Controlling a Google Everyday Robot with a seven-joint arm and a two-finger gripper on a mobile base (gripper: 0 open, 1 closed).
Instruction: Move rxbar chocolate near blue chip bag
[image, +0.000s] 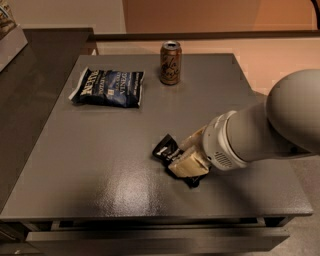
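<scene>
So the only containers on here are the blue chip bag (108, 88) and a gold-brown drink can (170, 63). The bag lies flat and puffy at the far left of the table (100, 165), white lettering facing up. The can stands upright just to its right near the far edge, and the two aren't touching. No way for me to see what's inside either one. The table is a plain dark grey square top with a slight sheen, and the near part has a bit of shadow on it. Behind it the floor (280, 55) looks peach-orange. A darker counter (30, 65) runs along the left side, with something on a pale ledge in the top left corner that I can't make out. My gripper (186, 164) is low over the near-right part of the table, its tan fingers pinched on the rxbar chocolate (164, 147). The black wrapper pokes out toward the upper left with one end tilted up, and another dark bit shows below the fingers. My big grey arm (260, 135) comes in from the right and covers that side of the table. The bar is well apart from the chip bag, with open tabletop between them and the can off to the side of that line.
</scene>
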